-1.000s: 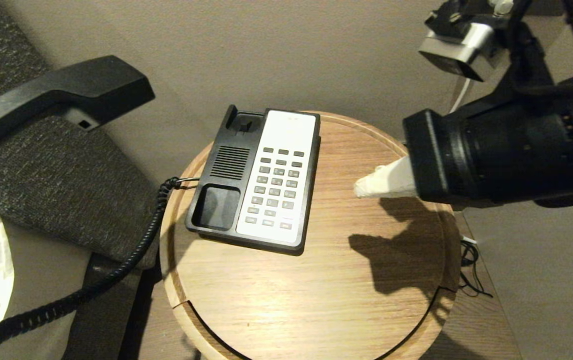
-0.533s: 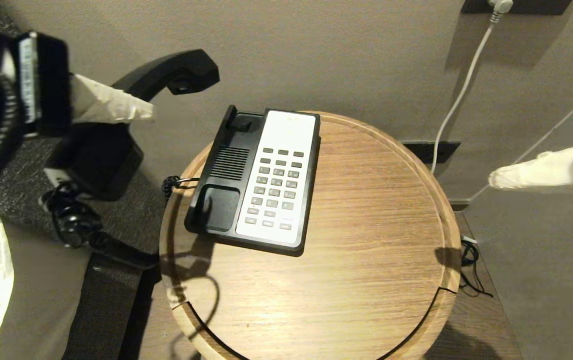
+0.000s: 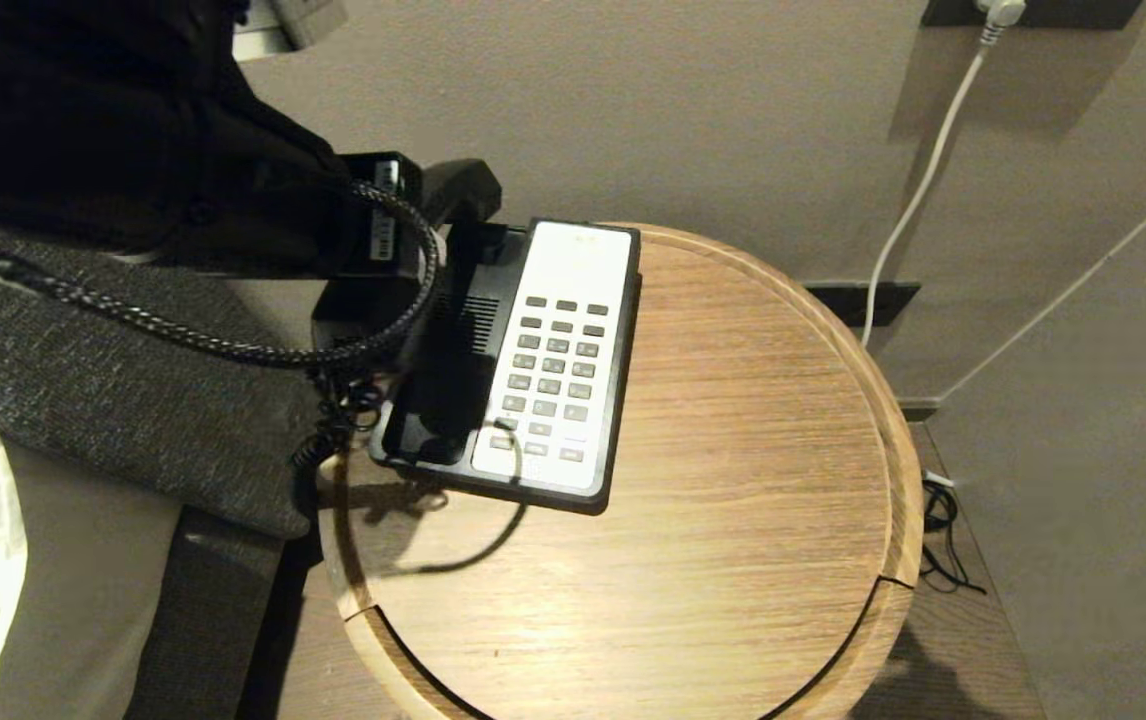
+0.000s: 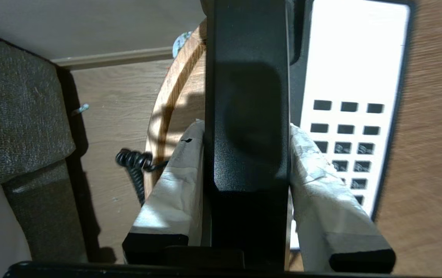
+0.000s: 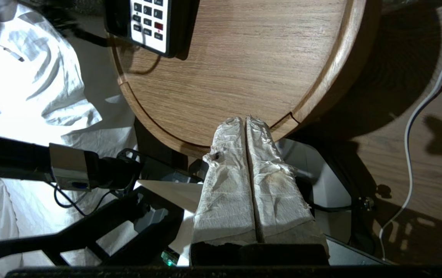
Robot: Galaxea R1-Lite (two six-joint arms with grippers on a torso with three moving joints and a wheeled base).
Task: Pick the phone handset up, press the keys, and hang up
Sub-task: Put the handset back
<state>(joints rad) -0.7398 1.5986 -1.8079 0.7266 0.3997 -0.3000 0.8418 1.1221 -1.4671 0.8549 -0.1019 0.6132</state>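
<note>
1. The left tool [image 4: 246, 162] is clamped on the phone handset [image 4: 247, 116], one padded finger [image 4: 178, 170] against each long side. That looks like a deliberate choice: squeezing across the narrow width keeps the long black bar from swinging.

2. From where I stand, the handset hangs over the phone base [image 3: 513, 365], lined up lengthwise with the black cradle strip at about nine o'clock of the white keypad [image 3: 558, 350]. I judge this to be the hang-up step, with the receiver not yet seated; it is only a short way above the cradle, though the arm blocks the head view.

3. The coiled cord [image 3: 263, 345] loops across beneath the arm and bunches at the base's near-left corner, around seven o'clock. It hangs slack, so it should not drag the receiver off line, though a loop could get caught under the earpiece as it comes down.

4. The phone sits toward ten o'clock on the round wooden surface [image 3: 733, 480], near its edge beside the grey padded furniture [image 3: 113, 400].

5. The right tool [image 5: 246, 123] is out beyond the surface's edge at about four o'clock, its wrapped fingers [image 5: 225, 185] pressed together with nothing between them. It looks parked clear of the phone so the left arm has room.

6. A white cable [image 3: 918, 200] runs down the wall at about two o'clock, well apart from the work.
</note>
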